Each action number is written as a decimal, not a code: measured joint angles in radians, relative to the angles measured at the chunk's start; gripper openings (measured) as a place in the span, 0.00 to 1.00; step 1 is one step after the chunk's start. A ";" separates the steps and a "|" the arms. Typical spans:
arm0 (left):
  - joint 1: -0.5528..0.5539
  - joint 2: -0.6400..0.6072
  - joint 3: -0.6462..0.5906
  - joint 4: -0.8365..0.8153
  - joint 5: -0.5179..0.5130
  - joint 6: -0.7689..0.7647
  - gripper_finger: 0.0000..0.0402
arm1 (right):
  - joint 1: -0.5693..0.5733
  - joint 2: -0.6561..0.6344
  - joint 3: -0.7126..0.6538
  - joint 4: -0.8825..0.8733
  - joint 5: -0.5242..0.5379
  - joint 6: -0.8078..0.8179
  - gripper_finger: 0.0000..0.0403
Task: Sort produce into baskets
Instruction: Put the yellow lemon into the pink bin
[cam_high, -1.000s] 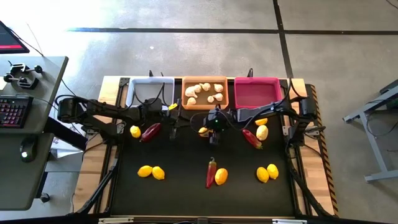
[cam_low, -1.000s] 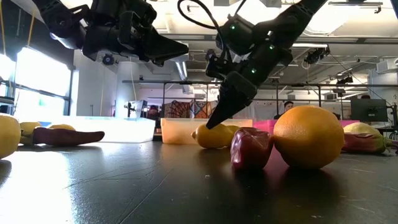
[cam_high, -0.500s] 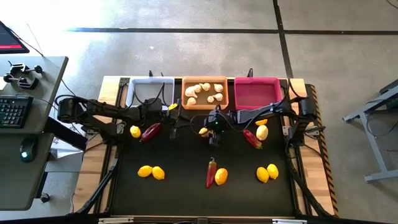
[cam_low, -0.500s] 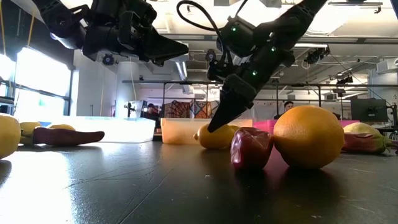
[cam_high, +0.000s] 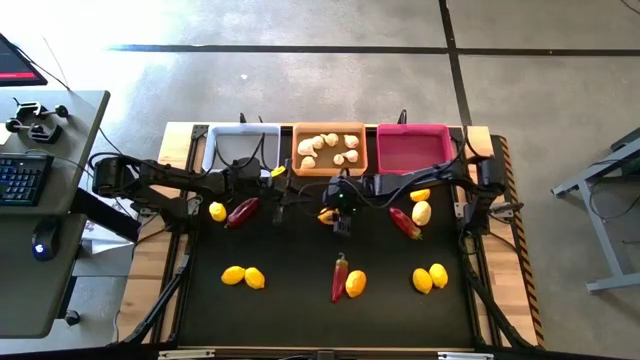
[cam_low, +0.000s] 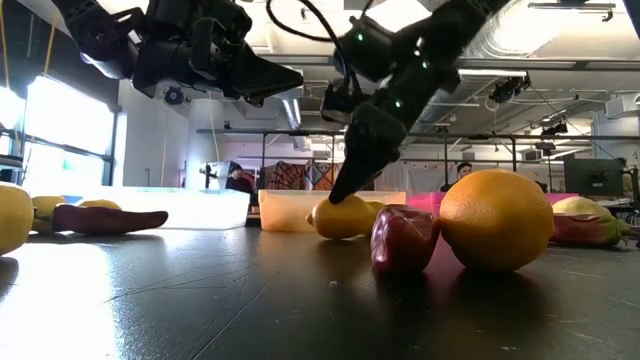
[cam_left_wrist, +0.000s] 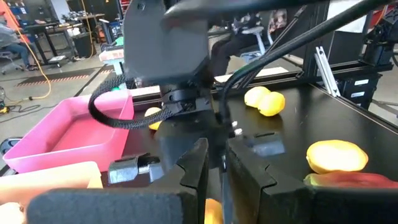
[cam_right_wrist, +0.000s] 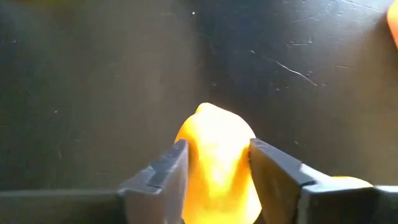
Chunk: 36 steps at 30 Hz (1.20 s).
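Three baskets stood in a row along the far edge of the black table (cam_high: 300, 310): a white basket (cam_high: 240, 145) on the left, an orange basket (cam_high: 330, 148) in the middle holding pale garlic bulbs (cam_high: 322, 146), and a pink basket (cam_high: 412, 148) on the right. Near the white basket lay one lemon (cam_high: 217, 211) just beside a dark red chili pepper (cam_high: 243, 212), and closer to the front a pair of lemons (cam_high: 244, 276) sat together. The left gripper (cam_high: 279, 190) hung above the table in front of the white and orange baskets, its fingers (cam_left_wrist: 198, 163) nearly together and holding nothing. At the middle, the right gripper (cam_right_wrist: 214, 163) had its fingers (cam_right_wrist: 166, 173) down on either side of a lemon (cam_right_wrist: 217, 158) that rested on the table; they sat close against its sides. Farther forward, another chili (cam_high: 339, 276) lay touching an orange (cam_high: 355, 284). On the right, more lemons (cam_high: 430, 277) and a chili (cam_high: 404, 222) were scattered in front of the pink basket.
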 joint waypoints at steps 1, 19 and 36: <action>0.000 0.000 0.000 0.000 0.000 0.000 0.10 | 0.004 -0.004 0.014 -0.030 0.017 0.000 0.34; 0.000 0.000 0.000 -0.009 0.000 0.000 0.10 | 0.068 -0.037 0.155 -0.268 0.180 -0.025 0.43; 0.000 0.000 0.000 -0.011 0.000 0.000 0.10 | 0.049 0.103 0.155 -0.225 0.260 0.036 0.64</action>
